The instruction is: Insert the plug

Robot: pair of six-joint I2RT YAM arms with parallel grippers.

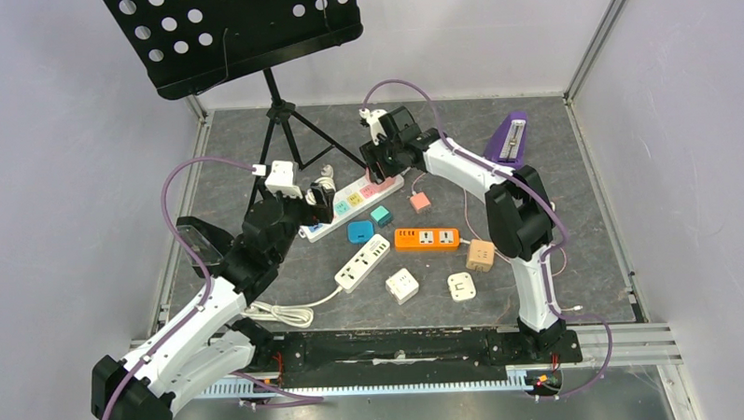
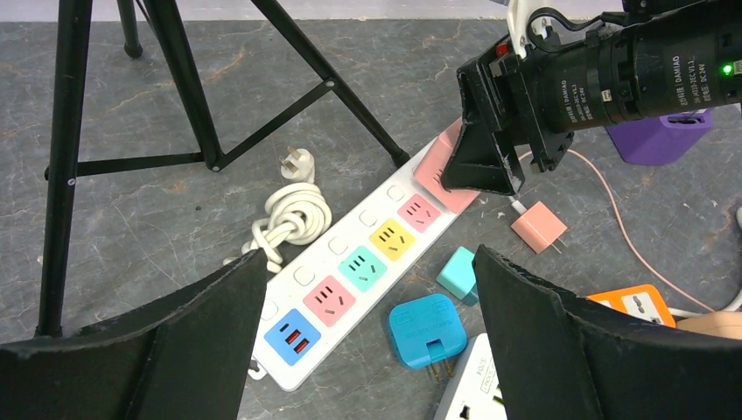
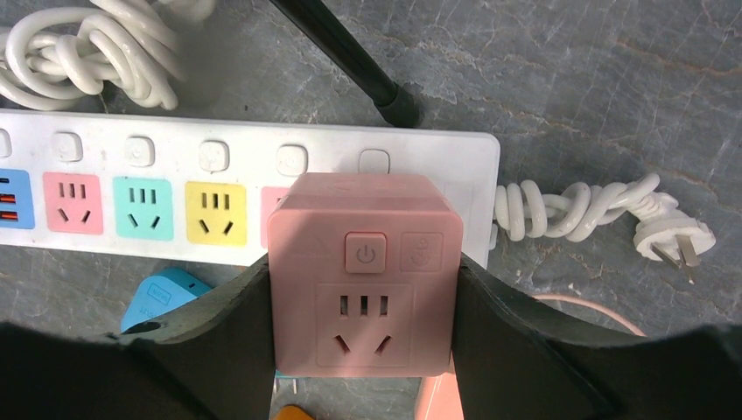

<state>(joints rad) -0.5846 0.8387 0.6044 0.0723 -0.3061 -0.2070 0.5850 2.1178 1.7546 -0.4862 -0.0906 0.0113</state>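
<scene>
Over the far end of the long white plastic power strip (image 3: 210, 157) with its coloured sockets, the pink cube-shaped plastic plug adapter (image 3: 363, 262) sits clamped between the black fingers of the right tool (image 1: 378, 163). The adapter hides the socket beneath it and its own pins are out of sight, so I cannot tell whether it touches the strip. That blindness is the main risk. Pins off line would likely shove or tip the strip, which lies loose.

The left tool (image 2: 369, 261) hangs above the strip's near end with its fingers spread wide, bracing nothing. A black tripod foot (image 3: 398, 107) stands just beside the strip's edge and might snag the right tool's fingers.

The grey stone-patterned desk (image 1: 593, 221) looks smooth, so the strip could well slide. Pale lilac walls (image 1: 57, 137) enclose it.
</scene>
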